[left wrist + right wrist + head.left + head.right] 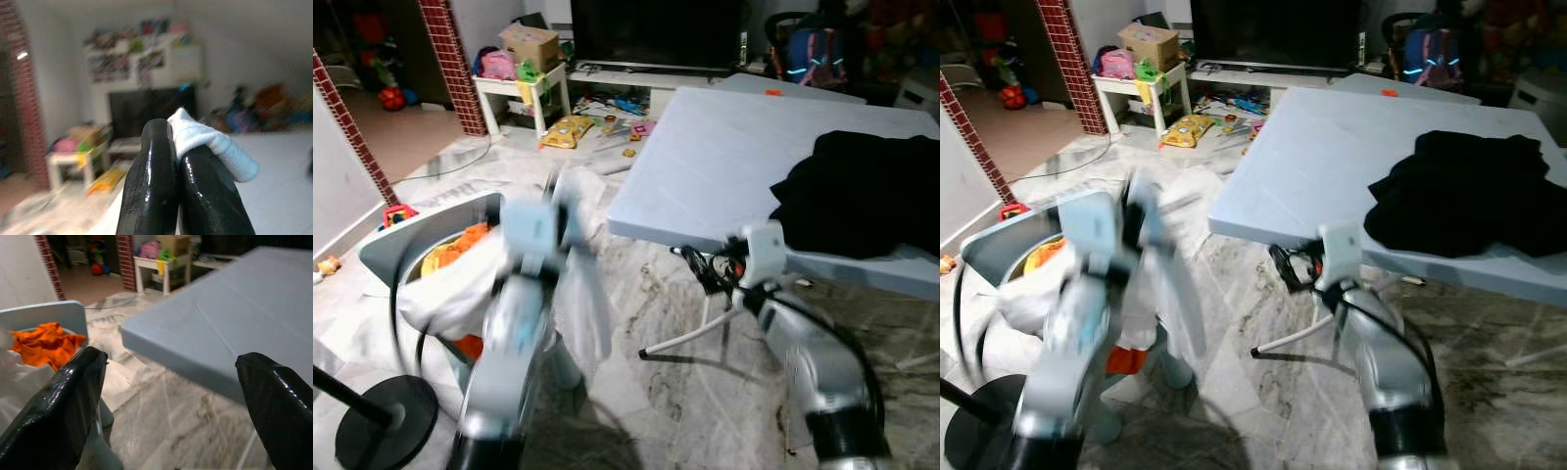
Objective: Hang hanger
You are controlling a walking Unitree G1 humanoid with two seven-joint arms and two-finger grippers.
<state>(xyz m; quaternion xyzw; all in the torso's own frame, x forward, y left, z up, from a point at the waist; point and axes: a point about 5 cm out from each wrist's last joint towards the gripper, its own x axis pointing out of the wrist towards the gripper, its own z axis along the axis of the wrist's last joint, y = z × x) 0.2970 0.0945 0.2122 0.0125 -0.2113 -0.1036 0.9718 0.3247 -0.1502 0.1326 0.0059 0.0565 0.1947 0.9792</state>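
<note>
My left gripper (178, 147) is shut on a fold of white cloth (215, 147), which pokes out beside its black fingers. In the left eye view the left arm is raised and blurred, and the white garment (579, 284) hangs from it over a grey laundry basket (386, 245) holding orange clothes (455, 250). My right gripper (171, 367) is open with nothing between its fingers. It sits low in front of the light blue table (724, 147), near the table's front edge. I cannot make out a hanger.
A black garment (871, 191) lies on the table's right side. A black round stand base (382, 421) sits on the marble floor at the lower left. A white table leg (690, 338) slants under the table. Toys (568, 129) and a TV (656, 29) are at the back.
</note>
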